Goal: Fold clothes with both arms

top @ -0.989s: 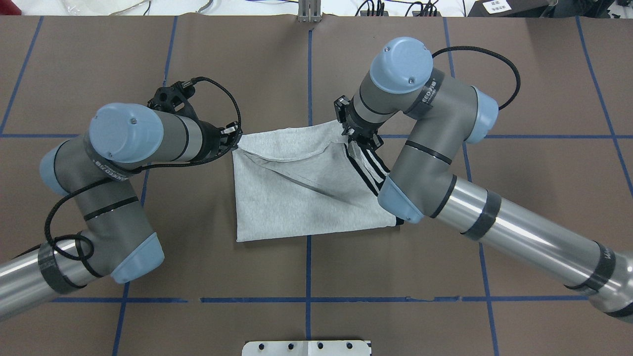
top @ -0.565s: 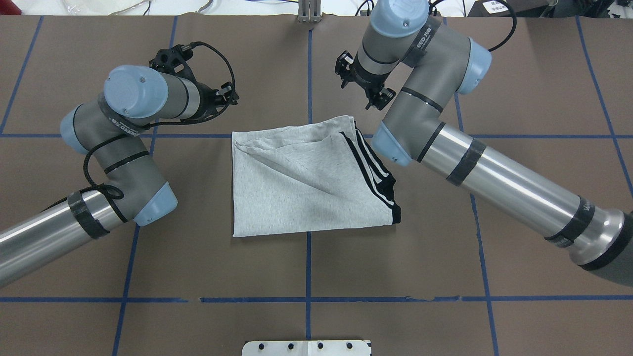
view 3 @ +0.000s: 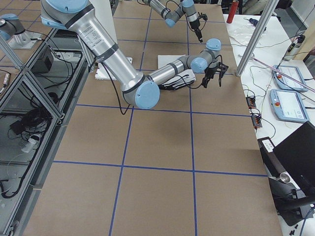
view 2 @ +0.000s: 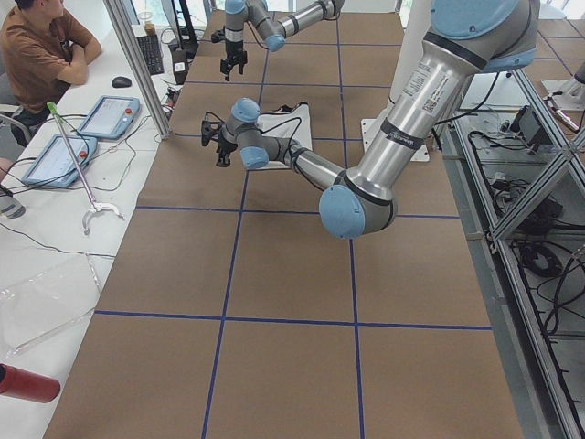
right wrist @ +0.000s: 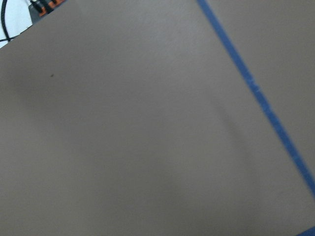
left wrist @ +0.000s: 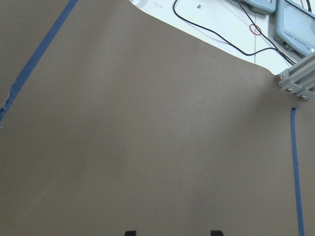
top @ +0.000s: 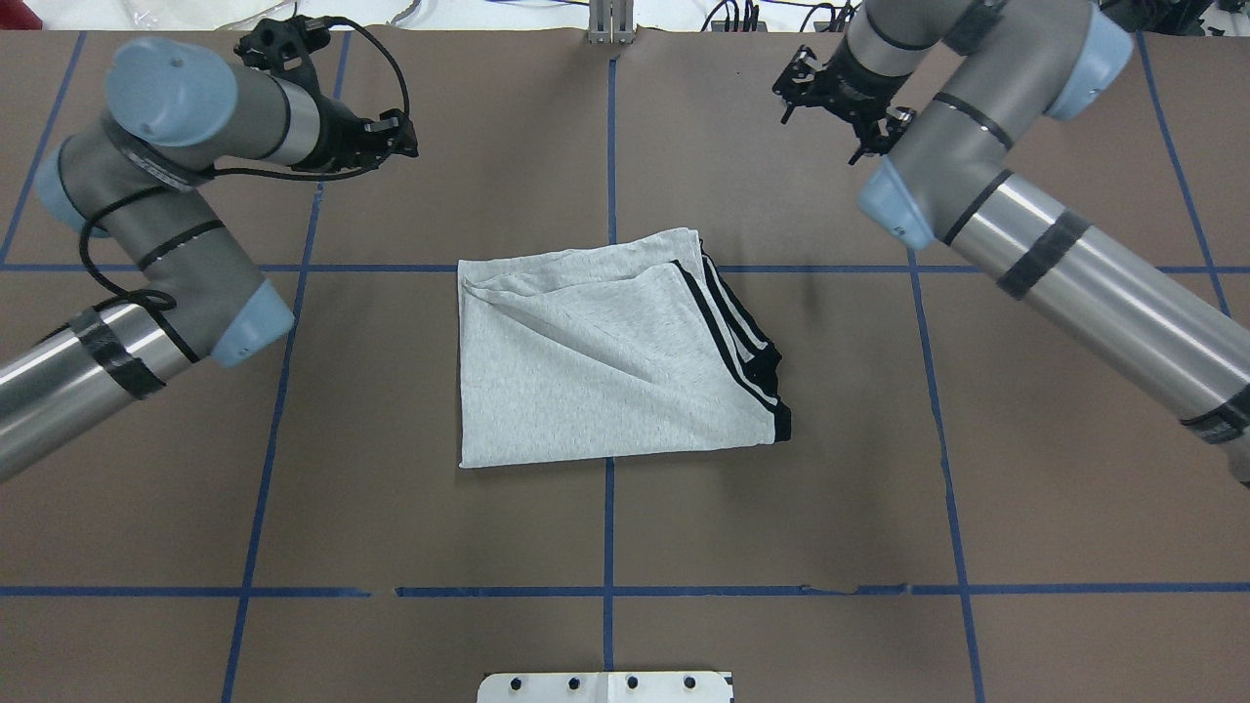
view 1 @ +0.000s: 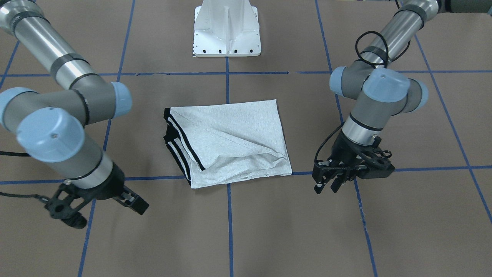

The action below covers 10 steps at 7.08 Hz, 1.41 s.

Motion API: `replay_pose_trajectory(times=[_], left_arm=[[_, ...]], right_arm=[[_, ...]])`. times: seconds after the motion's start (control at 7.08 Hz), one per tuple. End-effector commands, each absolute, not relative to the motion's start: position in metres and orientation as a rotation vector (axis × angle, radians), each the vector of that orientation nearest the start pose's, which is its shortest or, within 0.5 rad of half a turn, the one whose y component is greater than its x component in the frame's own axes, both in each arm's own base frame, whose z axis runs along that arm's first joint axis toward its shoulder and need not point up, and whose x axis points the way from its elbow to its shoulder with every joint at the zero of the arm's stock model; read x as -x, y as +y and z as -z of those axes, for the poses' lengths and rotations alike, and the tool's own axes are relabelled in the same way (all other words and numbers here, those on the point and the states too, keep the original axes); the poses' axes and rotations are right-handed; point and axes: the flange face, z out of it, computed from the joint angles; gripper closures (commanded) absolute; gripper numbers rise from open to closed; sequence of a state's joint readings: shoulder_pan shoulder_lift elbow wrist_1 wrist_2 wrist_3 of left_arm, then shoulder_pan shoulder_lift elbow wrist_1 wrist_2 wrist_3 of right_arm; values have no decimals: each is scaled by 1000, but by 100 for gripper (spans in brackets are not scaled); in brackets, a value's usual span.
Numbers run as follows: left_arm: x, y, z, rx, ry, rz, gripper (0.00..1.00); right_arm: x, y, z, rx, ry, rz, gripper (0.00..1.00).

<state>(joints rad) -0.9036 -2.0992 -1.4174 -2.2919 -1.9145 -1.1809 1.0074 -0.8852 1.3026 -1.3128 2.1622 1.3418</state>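
T-shirt (top: 605,371): folded, lies flat, apart from both grippers.
Left gripper (view 1: 326,189): released, empty, far left.
Right gripper (top: 820,139): released, empty, far right.

Bright, even overhead light, soft faint shadows, right wrist view blurred

One camera looks forward and down on the table (top: 391,488) from over the white base (top: 605,686). Another faces it from across, looking steeply down. Both share the folded T-shirt (top: 605,361) mid-table. Two side cameras look along the table from its ends. Both wrist cameras sit close above bare table.
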Motion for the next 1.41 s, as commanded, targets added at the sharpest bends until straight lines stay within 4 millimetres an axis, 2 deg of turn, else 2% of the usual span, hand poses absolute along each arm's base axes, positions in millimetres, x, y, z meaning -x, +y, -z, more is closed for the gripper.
replay_pose_trajectory(times=[0.0,0.14,0.28,0.42,0.56,0.85,0.99,1.13,1.27], left_arm=[[-253,-595,-386,-463,976,15,41],[-209,-566,-399,-466,893,-98,41],[-144,-548,-428,-480,820,-229,40],[-96,-532,-461,-439,871,-284,36],[-57,-528,-484,-428,850,-213,32],[-26,-536,-511,-458,793,-252,21],[-15,-537,-522,-449,776,-278,18],[-8,-539,-528,-423,776,-257,1],[-8,-538,-542,-397,779,-247,1]], right_arm=[[185,-649,-441,11,-897,-303,0],[119,-611,-496,-51,-888,-165,0],[72,-578,-539,-98,-860,-75,0],[52,-558,-573,-99,-837,-27,0],[40,-550,-584,-84,-820,-30,0],[27,-544,-559,-42,-806,-43,0],[3,-537,-546,-11,-789,-27,0],[-10,-528,-530,10,-760,8,0],[-16,-521,-524,9,-747,6,0]])
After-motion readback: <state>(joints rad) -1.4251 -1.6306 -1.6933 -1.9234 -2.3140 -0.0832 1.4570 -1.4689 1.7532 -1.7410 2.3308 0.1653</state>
